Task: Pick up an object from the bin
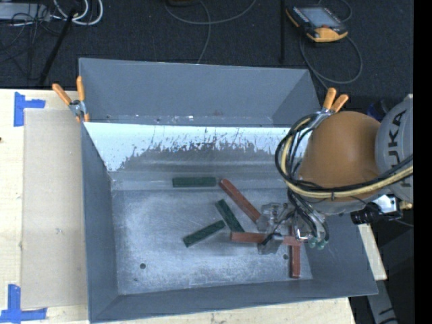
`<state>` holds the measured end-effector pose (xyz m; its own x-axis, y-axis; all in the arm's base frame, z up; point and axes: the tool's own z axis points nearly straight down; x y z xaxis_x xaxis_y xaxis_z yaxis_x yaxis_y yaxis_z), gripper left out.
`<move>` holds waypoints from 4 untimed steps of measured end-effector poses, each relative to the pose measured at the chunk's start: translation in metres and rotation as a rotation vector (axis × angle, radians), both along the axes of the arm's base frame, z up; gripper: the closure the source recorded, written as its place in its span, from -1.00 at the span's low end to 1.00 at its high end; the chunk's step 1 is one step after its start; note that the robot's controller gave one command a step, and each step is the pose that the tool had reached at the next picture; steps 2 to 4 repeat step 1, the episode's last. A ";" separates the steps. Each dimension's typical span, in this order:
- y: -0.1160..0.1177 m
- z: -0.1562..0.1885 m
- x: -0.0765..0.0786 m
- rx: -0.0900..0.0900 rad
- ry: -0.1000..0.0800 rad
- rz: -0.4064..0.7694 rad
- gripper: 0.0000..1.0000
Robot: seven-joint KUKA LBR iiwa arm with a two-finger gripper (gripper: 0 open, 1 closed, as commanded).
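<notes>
- Your gripper (275, 237) is at the right side of the bin (135, 201), right over the end of a brown bar (244, 236).
- Honestly can't tell if it's spread or pinched.
- A green bar (202, 233) lies further left.

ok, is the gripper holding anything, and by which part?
Cannot tell. The gripper is down at the right end of a brown stick on the bin floor; whether it grips it is unclear.
</notes>
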<state>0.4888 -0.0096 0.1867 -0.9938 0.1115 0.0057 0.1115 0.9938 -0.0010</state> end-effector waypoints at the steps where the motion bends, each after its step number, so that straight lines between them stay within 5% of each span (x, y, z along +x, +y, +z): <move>1: 0.019 0.142 0.031 0.000 -0.016 0.048 1.00; 4: 0.019 0.142 0.031 0.000 -0.016 0.048 1.00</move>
